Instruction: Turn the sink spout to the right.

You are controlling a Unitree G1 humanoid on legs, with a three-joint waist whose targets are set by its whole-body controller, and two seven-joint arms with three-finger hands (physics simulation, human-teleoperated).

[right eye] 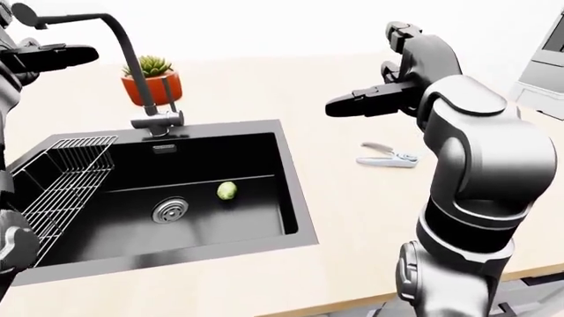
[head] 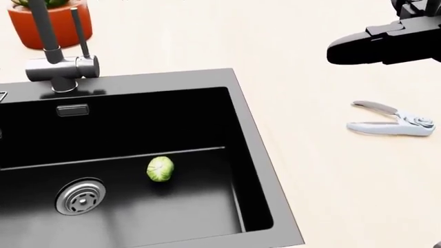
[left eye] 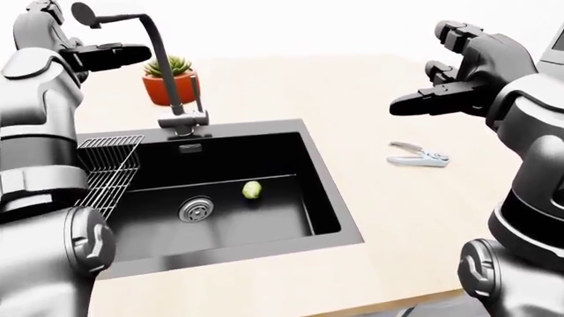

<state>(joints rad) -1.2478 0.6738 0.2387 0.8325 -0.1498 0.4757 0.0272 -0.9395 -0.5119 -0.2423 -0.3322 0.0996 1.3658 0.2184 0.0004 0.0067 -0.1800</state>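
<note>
One dark sink spout (left eye: 145,30) | tall arch | outlet points left

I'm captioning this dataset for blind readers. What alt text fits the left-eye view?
A humanoid robot raises both open hands over a black sink: the left hand beside the tall spout near its tip, the right hand over the wooden counter. A green sprout lies in the basin; a wire rack, potted plant and metal tool sit nearby.

Glossy black rounded arm shells, dark grey bands at the joints, round capped discs at the lower joints, matte black three-finger left hand (left eye: 108,55) and right hand (right eye: 379,99), blunt tapered fingers.
</note>
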